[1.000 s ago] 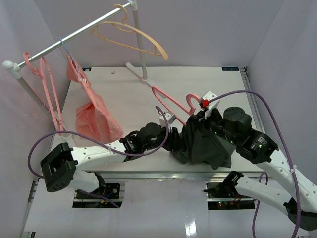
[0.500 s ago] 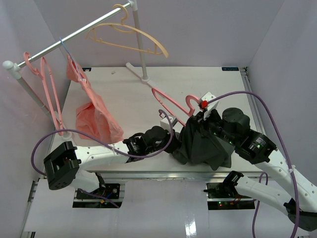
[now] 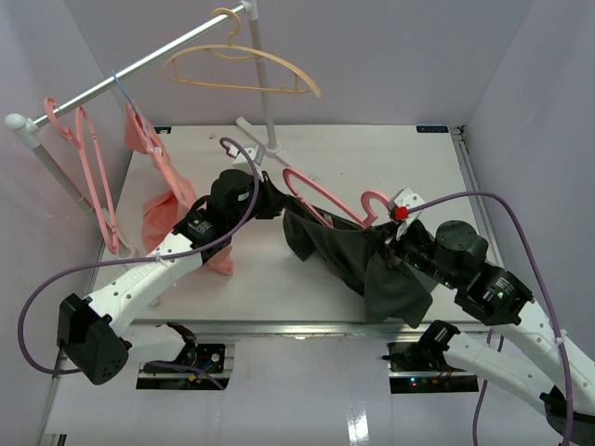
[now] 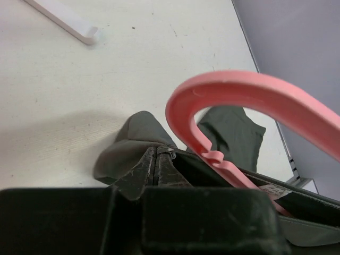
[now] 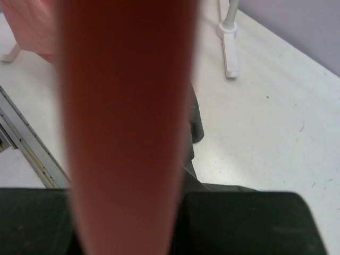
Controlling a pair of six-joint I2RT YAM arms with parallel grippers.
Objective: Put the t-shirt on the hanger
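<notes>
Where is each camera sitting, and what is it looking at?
Top external: above and behind, looking down on the table; left arm and right arm show.
Left wrist: looks past the left gripper at the t-shirt and hanger.
Right wrist: looks over the right gripper at the close, blurred hanger.
Both wrist views share t-shirt, hanger, table.

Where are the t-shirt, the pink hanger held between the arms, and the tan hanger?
t-shirt (image 3: 342, 253), top external view, middle of the stretched dark cloth.
hanger (image 4: 255, 90), left wrist view, its curved pink bar.
tan hanger (image 3: 290, 70), top external view, its right shoulder.
</notes>
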